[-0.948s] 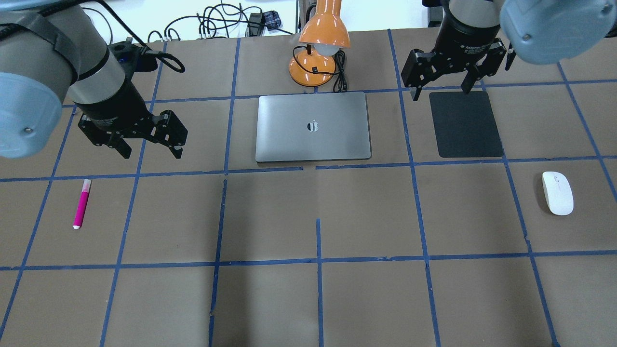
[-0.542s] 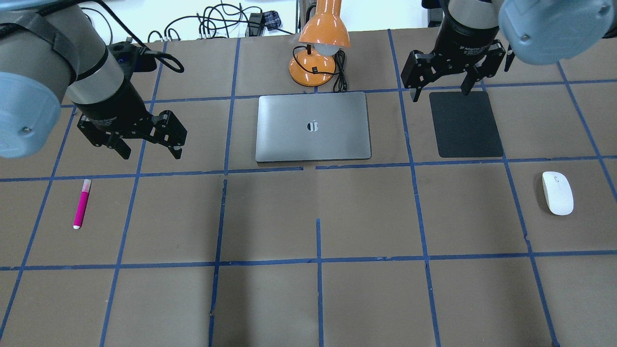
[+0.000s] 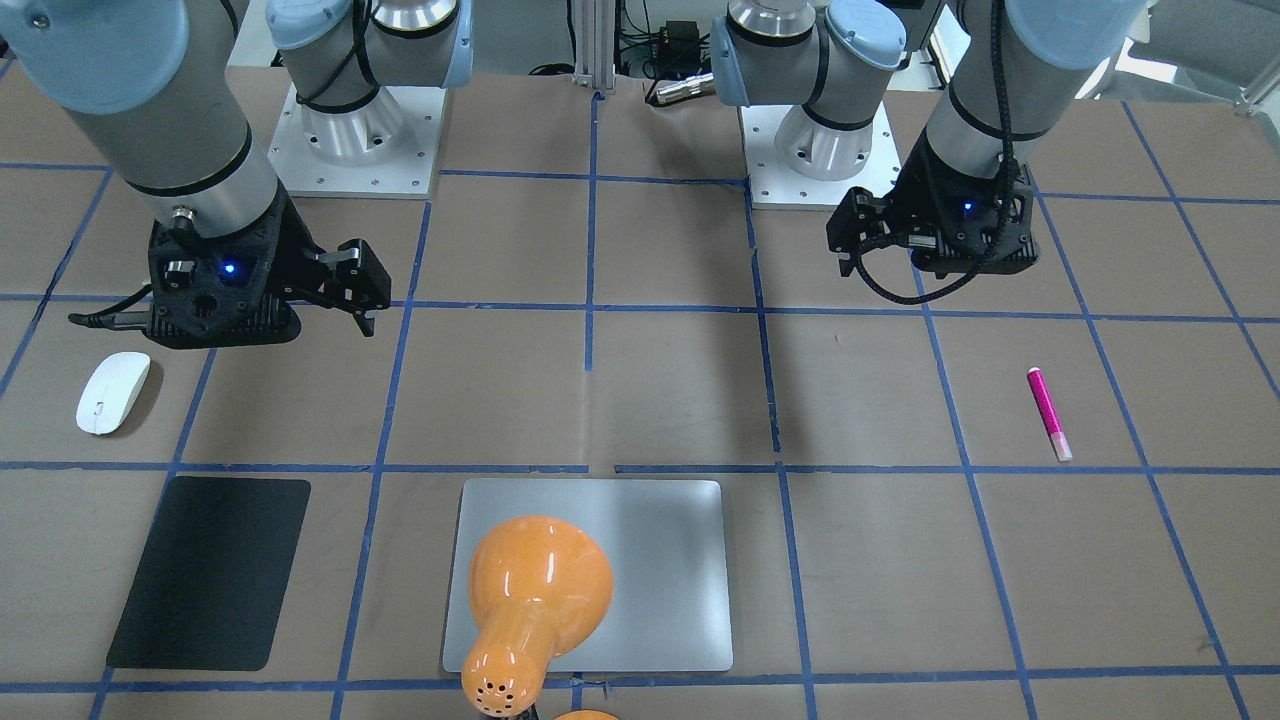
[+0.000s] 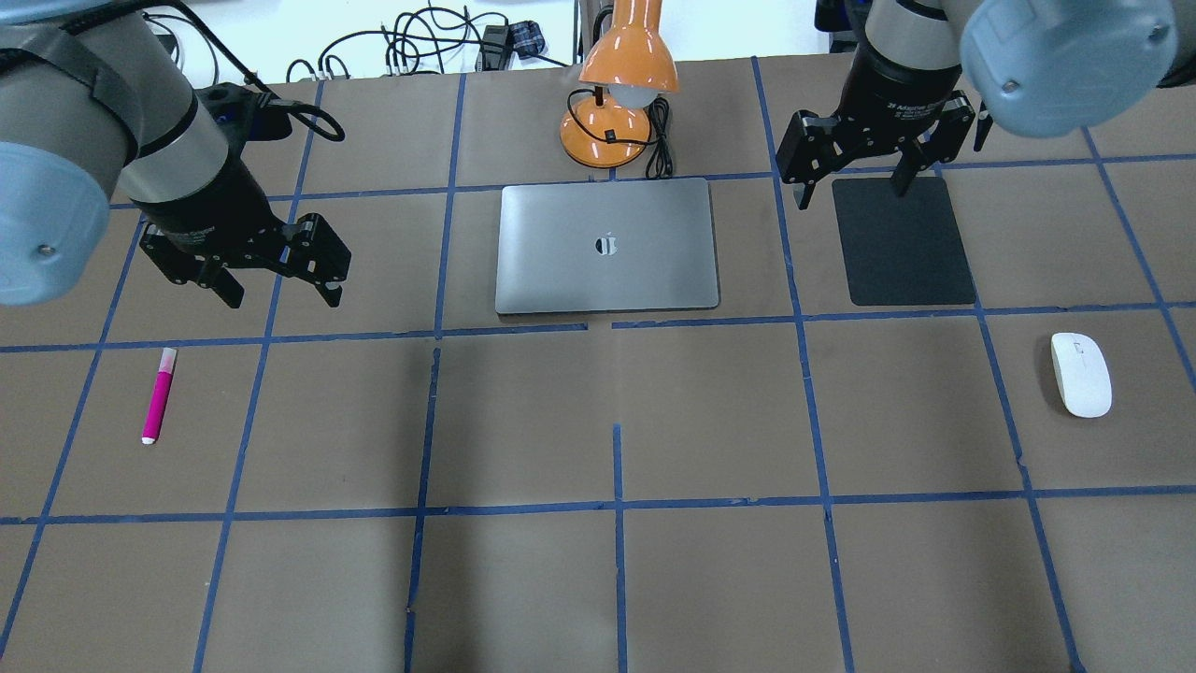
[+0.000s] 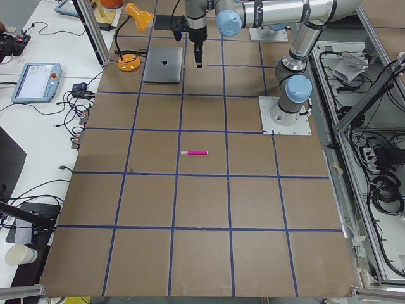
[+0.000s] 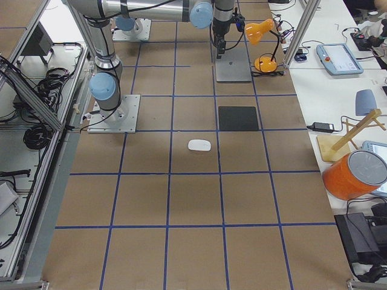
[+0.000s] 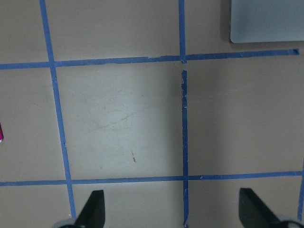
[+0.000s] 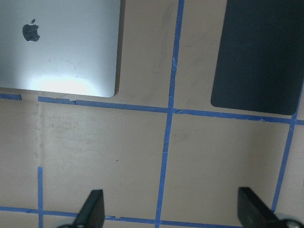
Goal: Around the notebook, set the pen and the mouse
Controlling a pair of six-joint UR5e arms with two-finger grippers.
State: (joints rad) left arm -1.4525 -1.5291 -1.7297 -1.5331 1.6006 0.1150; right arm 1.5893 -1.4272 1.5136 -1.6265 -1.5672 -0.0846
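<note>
The magenta pen lies on the table's left side, also visible in the front view. The white mouse rests far right. The silver notebook lies flat in the middle back. My left gripper hangs open and empty between the pen and the notebook, above the table; its wrist view shows only the pen's tip and the notebook's corner. My right gripper is open and empty at the far edge of a black mat, well back from the mouse.
An orange desk lamp with its cable stands just behind the notebook. The black mat lies to the notebook's right. Blue tape lines grid the brown table. Cables lie past the far edge.
The left gripper has drifted a little to the left and away from me, still open. The right gripper has sunk very slightly. Pen, mouse and notebook have not moved.
</note>
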